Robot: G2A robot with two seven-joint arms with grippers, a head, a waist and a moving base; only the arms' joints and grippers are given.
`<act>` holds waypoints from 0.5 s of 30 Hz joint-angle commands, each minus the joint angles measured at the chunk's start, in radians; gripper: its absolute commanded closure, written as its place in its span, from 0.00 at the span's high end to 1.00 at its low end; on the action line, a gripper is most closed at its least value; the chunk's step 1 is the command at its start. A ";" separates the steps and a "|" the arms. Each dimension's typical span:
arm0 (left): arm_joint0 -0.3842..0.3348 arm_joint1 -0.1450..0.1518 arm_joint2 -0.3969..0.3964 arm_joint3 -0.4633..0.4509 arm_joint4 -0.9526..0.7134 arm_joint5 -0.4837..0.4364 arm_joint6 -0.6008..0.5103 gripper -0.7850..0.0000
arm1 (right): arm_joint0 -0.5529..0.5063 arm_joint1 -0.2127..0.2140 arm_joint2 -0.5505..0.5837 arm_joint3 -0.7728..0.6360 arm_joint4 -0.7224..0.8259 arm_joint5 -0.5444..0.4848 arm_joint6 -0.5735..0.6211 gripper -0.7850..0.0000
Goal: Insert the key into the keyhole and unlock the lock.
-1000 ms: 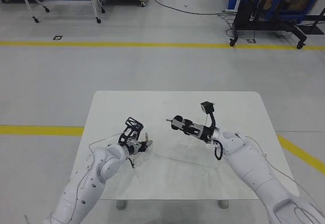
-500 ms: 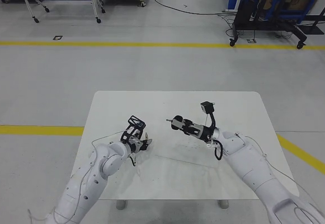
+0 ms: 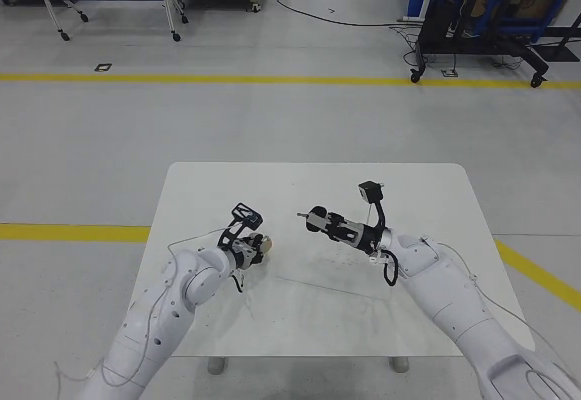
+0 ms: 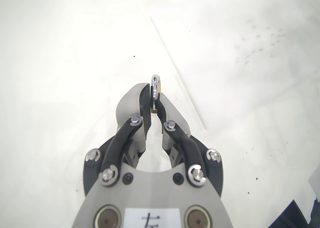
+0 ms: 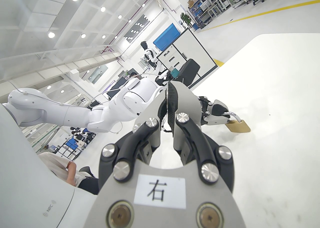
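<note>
Top view: white table [image 3: 420, 190], both arms over its middle, grippers facing inward, near but apart. The left gripper [image 3: 253, 243] sits nearer the robot's left side with the brass lock [image 3: 263, 243] at its tip. The right gripper [image 3: 315, 218] is level and points left past it, fingers narrow, with the thin key [image 3: 301, 214] sticking out of the tip. There is a gap between key tip and lock, so the key is not inserted. Left wrist view: the left gripper [image 4: 154, 100] is pinched nearly closed on the lock [image 4: 155, 83], which is seen edge-on. Its silver shackle side is clamped between the black pads [image 4: 145, 103] and a sliver of brass shows behind. Table [image 4: 75, 51] lies below, with a thin seam line [image 4: 177, 71] running past the gripper. Right wrist view: the right gripper [image 5: 169, 88] has its fingers pressed almost together. The key itself cannot be made out here because the fingers hide it. Beyond it the left gripper [image 5: 221, 112] grips the lock by the shackle [image 5: 233, 114], and the brass body [image 5: 238, 125] hangs out past the fingertips, tilted, low at the table [image 5: 275, 76]. Whether the body touches the surface cannot be told.
</note>
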 commanded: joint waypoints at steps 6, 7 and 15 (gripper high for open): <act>-0.020 -0.003 0.005 0.017 0.013 -0.006 0.005 0.00 | 0.000 0.000 0.000 0.000 0.000 0.000 0.000 0.00; -0.021 -0.004 0.006 0.019 0.012 -0.006 0.007 0.00 | 0.000 0.000 0.000 0.000 0.000 0.000 0.000 0.00; -0.043 -0.011 0.021 0.050 0.003 -0.014 0.017 0.33 | 0.000 0.000 0.000 0.000 0.000 0.000 0.000 0.00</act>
